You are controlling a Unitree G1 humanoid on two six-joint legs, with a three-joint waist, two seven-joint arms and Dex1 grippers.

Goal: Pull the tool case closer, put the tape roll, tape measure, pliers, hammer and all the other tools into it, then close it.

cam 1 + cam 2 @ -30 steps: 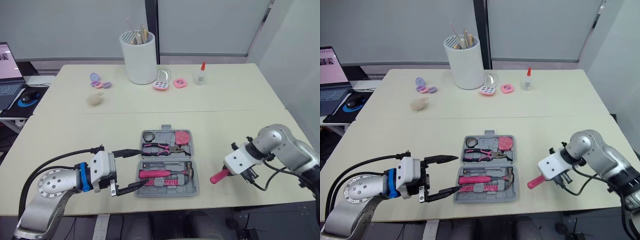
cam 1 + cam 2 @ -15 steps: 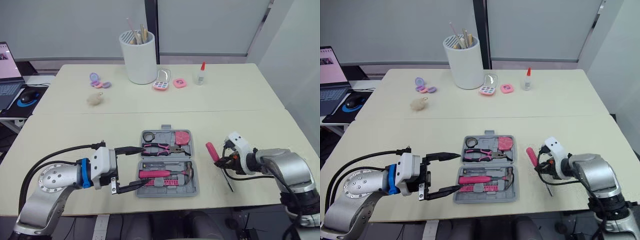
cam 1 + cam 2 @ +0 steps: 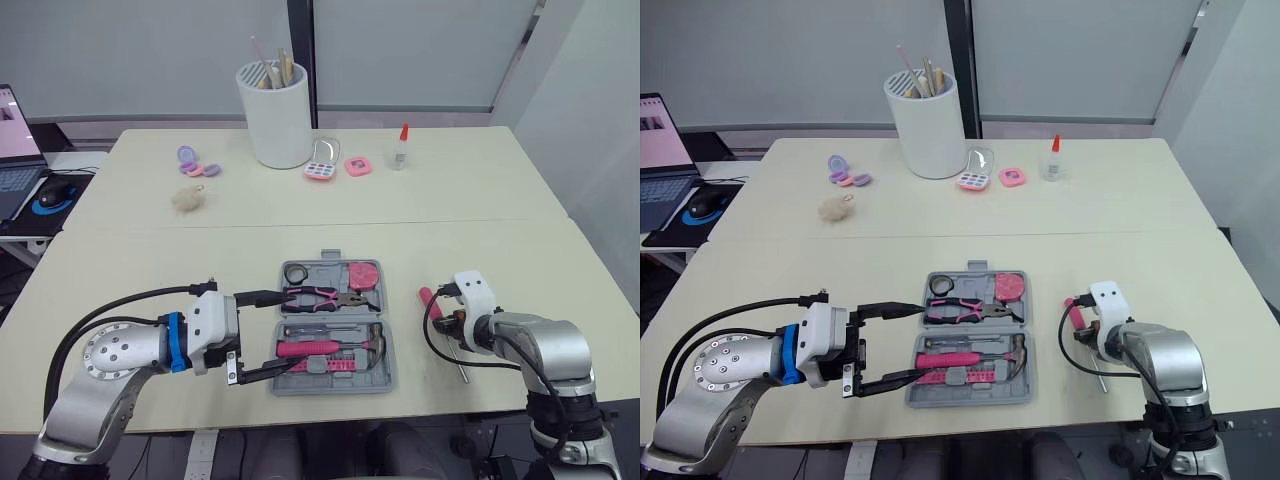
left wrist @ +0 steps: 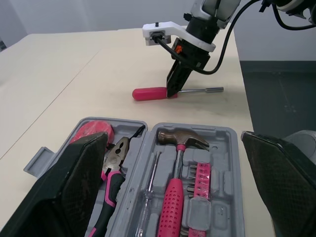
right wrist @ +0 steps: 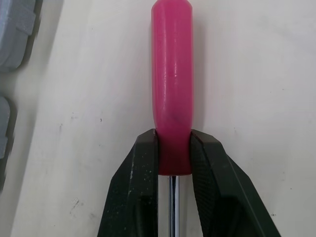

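The pink-handled screwdriver (image 5: 172, 89) is partly covered: in the right wrist view its metal shaft passes down between the black fingers (image 5: 136, 187), and its tip cannot be made out there. The right gripper (image 5: 173, 143) is clamped narrowly on the shaft end of the handle, which is lying on the table (image 3: 480, 200). In the left eye view most of the handle is visible beside the white wrist block, while the shaft is seen pointing toward the table's front edge.

The tool case (image 3: 333, 388) is lying open and flat near that front edge, between the two arms. Its left rim is crossed by the fingers of the left gripper (image 3: 288, 330), which is spread wide – one finger by the pliers (image 3: 318, 295), the other by the hammer (image 3: 325, 347). Whether these fingers touch the case cannot be told. The tape roll (image 3: 297, 272) and the tape measure (image 3: 365, 273) are seated in the far half.

A strip of bare table separates the case from the screwdriver, and a broad bare band runs across the middle of the table. A laptop (image 3: 12, 140) is cut off at the left edge.

The left wrist view adds detail – a thin tool (image 4: 150, 177) beside the hammer, a row of pink bits (image 4: 200, 170), and the right gripper standing tilted over the screwdriver.
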